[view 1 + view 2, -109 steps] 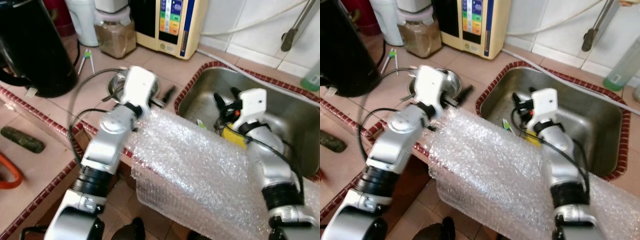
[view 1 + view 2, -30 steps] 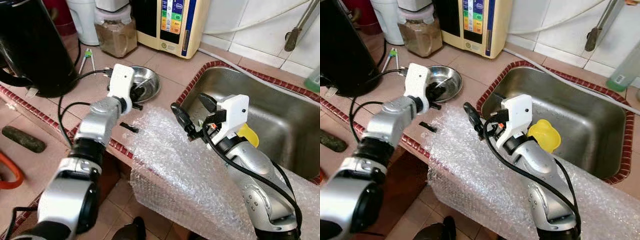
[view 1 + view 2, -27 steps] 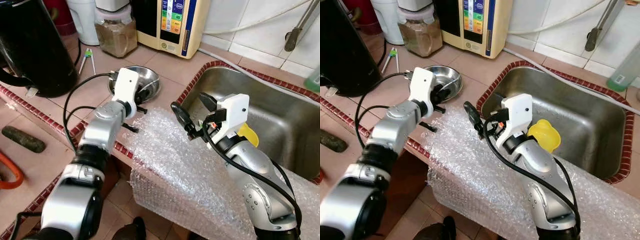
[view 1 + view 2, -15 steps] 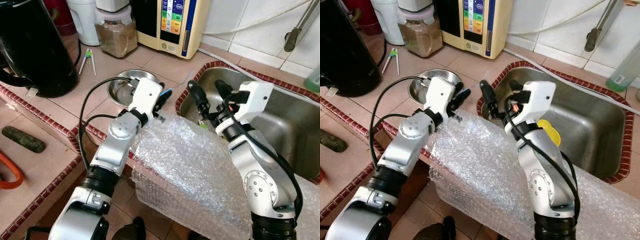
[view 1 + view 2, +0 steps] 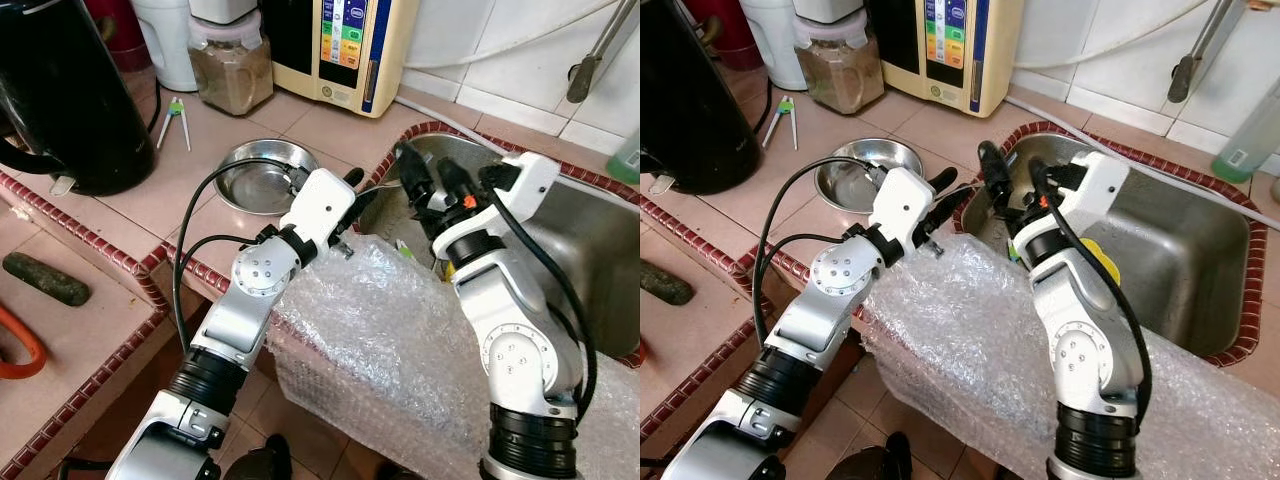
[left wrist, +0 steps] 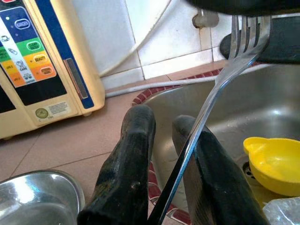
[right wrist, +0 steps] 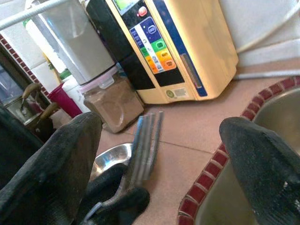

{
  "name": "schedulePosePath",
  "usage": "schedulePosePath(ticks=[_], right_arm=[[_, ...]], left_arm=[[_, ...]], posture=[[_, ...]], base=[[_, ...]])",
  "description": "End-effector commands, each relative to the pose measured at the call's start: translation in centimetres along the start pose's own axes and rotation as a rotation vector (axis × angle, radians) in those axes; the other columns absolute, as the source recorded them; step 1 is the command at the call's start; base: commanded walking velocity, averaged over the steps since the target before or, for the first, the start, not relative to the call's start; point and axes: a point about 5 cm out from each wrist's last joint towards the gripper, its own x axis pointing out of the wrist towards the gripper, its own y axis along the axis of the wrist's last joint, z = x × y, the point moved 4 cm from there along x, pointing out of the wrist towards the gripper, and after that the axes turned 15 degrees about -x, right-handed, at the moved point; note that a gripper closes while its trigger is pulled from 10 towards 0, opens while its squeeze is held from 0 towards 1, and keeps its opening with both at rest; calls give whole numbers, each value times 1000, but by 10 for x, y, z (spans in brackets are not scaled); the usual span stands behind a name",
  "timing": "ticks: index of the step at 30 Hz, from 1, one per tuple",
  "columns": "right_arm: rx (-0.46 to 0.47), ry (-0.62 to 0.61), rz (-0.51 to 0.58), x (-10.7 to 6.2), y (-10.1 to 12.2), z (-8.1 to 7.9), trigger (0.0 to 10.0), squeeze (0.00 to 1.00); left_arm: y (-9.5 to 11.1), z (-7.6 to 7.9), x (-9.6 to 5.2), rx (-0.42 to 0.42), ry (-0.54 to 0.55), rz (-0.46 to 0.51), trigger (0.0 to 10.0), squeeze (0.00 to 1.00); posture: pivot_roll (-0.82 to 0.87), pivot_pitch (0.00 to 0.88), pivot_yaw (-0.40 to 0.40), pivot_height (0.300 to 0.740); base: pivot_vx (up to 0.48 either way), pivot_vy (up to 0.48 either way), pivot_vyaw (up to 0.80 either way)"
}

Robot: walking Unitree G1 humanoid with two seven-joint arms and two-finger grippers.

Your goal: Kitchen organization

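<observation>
left end effector [image 6: 161, 154] pinching fork [image 6: 225, 79] at sink [image 5: 590, 240] rim | right end effector [image 7: 164, 154] spreading wide, facing fork | steel bowl [image 5: 258, 183] sitting left of sink

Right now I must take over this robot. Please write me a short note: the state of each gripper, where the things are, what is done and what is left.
Left gripper: shut on the fork, held above the counter edge beside the sink, tines toward the right gripper.
Right gripper: open, fingers spread at the sink's near corner, facing the fork.
Things: steel bowl on the counter, nothing visible in it; yellow cup in the sink; bubble wrap draped over the counter edge.
Done: fork picked up.
Left: probably a handover to the right gripper, then putting the fork away; the cup waits in the sink.
</observation>
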Motion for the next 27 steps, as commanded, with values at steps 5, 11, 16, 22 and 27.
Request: schedulePosePath(ticks=[5,11,16,22,27], right_arm=[[5,32,-61,10,-10,-14,0,0],[-1,-10,-98,10,-14,-7,0,0],[-16,-33,-139,10,-17,-2,0,0],[-15,-48,-200,12,-21,-2,0,0],[1,-66,-220,13,-24,1,0,0]], left_arm=[[5,8,0,40,-30,21,0,0],[1,5,-1,65,-7,9,0,0],[-4,-6,-2,134,61,-12,314,0],[-2,-12,-2,164,105,-4,2745,0],[-2,-11,-2,173,103,3,2863,0]], posture=[[16,164,-16,740],[11,165,-15,740],[8,166,-17,740],[10,162,-20,740],[10,160,-20,740]], base=[[0,0,0],[0,0,0],[0,0,0],[0,0,0],[0,0,0]])
